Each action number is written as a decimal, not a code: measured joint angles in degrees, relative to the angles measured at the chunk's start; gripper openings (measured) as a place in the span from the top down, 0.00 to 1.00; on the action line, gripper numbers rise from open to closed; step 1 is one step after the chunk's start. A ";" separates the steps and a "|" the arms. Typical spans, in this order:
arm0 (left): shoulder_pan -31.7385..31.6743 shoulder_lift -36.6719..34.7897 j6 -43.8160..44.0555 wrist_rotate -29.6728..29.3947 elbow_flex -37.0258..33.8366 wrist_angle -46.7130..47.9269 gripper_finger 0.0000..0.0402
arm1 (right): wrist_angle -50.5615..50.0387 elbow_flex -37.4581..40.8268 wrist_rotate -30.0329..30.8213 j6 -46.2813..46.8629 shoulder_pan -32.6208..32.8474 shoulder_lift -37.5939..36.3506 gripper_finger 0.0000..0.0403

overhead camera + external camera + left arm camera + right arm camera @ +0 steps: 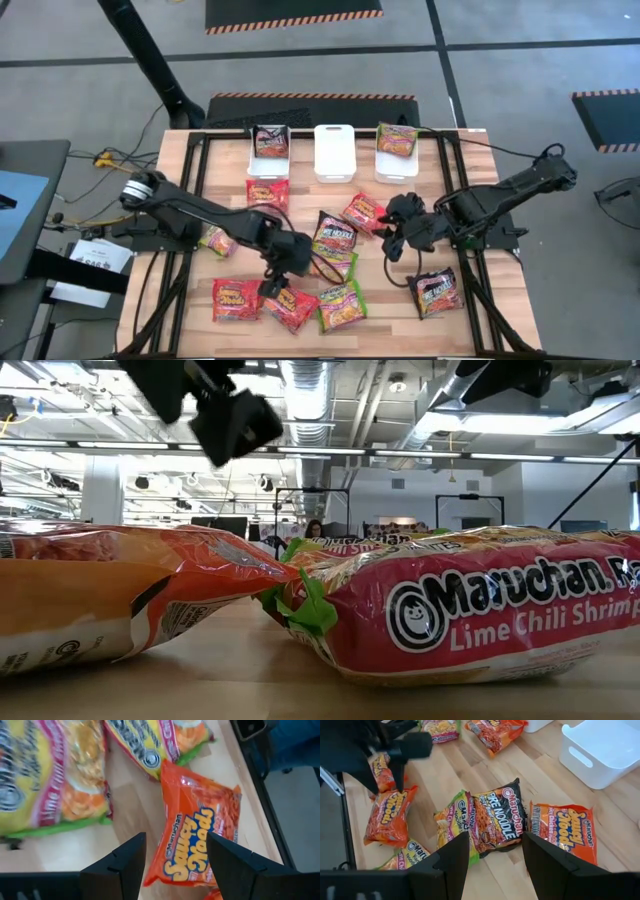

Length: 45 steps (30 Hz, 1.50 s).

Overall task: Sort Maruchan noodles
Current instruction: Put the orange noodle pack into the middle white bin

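Observation:
Several Maruchan packets lie flat on the wooden table: orange ones (236, 299) (291, 306) (364, 212), green-yellow ones (342, 305) (335, 262), dark ones (336, 232) (437, 292) and a red one (267, 190). My left gripper (272, 288) (176, 840) hangs open above an orange Saucy Noodle packet (195, 840) near the table's near edge, clear of it. My right gripper (393, 240) (495, 840) is open over the table's middle, above a dark Fire Noodle packet (497, 822) and an orange packet (565, 832).
Three white bins stand in a row at the far edge: the left one (268, 157) holds a dark packet, the middle one (334, 152) shows only its white floor, the right one (396, 165) holds a packet. Another packet (218, 240) lies under the left arm. Bare wood shows at the right near corner.

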State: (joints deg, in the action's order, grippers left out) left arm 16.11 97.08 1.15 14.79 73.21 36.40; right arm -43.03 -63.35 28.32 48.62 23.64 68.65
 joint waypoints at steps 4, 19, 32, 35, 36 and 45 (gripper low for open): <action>0.27 2.80 -1.17 0.43 0.00 -0.02 0.52 | -0.10 0.00 0.00 0.00 0.00 -0.01 0.48; 0.51 9.62 -2.94 2.43 0.00 -3.56 0.52 | -0.29 0.00 0.00 -0.02 -0.02 0.01 0.48; 0.51 12.89 -1.97 6.59 0.00 -4.34 0.53 | -0.30 0.00 0.00 -0.02 -0.03 0.01 0.48; 0.51 12.89 -2.00 6.67 -0.04 -4.39 0.59 | -0.30 0.00 0.02 -0.03 -0.04 0.00 0.48; 0.51 12.88 -2.05 6.96 -0.30 -4.86 0.61 | -0.29 0.00 0.03 -0.02 -0.04 0.00 0.48; 0.52 12.87 -1.09 9.31 -0.98 -5.23 0.96 | -0.29 0.00 0.15 -0.01 -0.03 0.00 0.48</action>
State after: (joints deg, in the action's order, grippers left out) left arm 16.63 109.95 0.07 24.10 72.23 31.17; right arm -43.32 -63.35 28.47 48.61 23.60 68.65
